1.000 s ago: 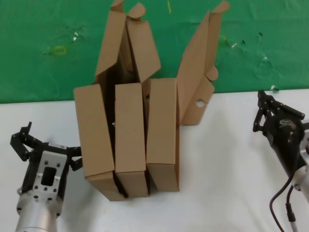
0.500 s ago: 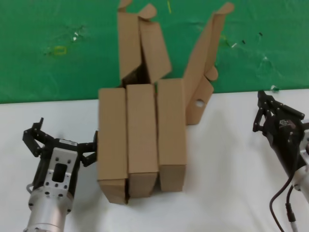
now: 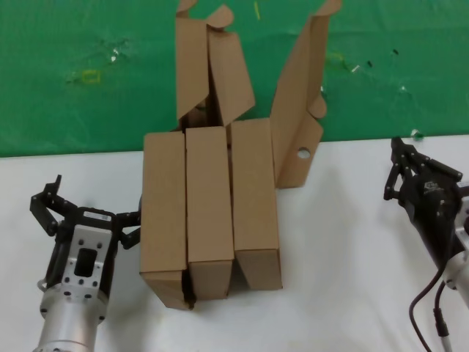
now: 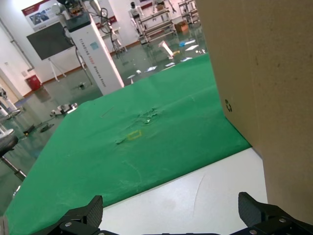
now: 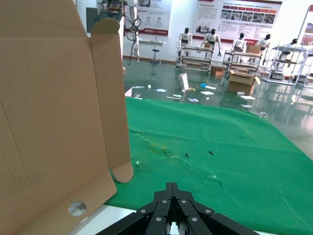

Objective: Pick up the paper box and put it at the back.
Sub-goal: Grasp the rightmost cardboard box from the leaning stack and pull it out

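Observation:
Three brown cartons stand side by side on the white table (image 3: pixel 344 279). The rightmost is the paper box (image 3: pixel 255 198). Its raised lid (image 3: pixel 299 95) has rounded side flaps and a small round hole (image 3: pixel 301 155), and it fills one side of the right wrist view (image 5: pixel 54 122). My left gripper (image 3: pixel 88 209) is open beside the leftmost carton (image 3: pixel 163 205), one fingertip (image 3: pixel 135 218) close against its side wall (image 4: pixel 264 98). Nothing lies between the left fingers (image 4: pixel 259 215). My right gripper (image 3: pixel 398 150) is shut and holds nothing, to the right of the paper box (image 5: pixel 171 187). The green cloth at the back (image 3: pixel 73 73) lies behind the cartons.
The two other cartons have tall lids with curled tabs (image 3: pixel 209 66) leaning over the cloth. Small yellow and white marks (image 3: pixel 91 75) dot the green cloth (image 5: pixel 220 147). Bare white table lies in front of the cartons and between them and the right arm.
The row of cartons has slid to the right and straightened from a tilt. My left gripper moved right with it, still open. The right arm has not moved.

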{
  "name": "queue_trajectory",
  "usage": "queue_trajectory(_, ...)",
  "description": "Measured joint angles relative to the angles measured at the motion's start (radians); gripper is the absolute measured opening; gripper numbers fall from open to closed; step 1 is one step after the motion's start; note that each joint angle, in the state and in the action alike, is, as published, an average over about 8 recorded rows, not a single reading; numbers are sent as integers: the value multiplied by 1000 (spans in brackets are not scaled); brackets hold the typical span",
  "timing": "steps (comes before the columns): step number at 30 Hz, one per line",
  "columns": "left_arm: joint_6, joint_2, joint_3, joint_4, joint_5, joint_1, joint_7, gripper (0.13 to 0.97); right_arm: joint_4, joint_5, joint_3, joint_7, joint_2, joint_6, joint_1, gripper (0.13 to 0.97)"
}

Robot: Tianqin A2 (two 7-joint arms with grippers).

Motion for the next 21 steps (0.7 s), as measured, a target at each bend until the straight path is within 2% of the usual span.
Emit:
queue_trajectory(5, 40, 28, -35, 18, 75, 14, -58, 966, 0, 0, 0, 0, 0, 0, 0, 149)
queue_trajectory(9, 65, 41, -54, 30, 108, 19, -91, 966, 0, 0, 0, 0, 0, 0, 0, 152)
queue_trajectory(15, 93, 39, -65, 39, 106, 21, -119, 966, 13, 13, -12, 0, 25, 22, -4, 171)
queue_trajectory(21, 105, 32, -68, 40, 91, 22, -135, 966, 83, 115, -69, -48, 156, 131, -23, 220)
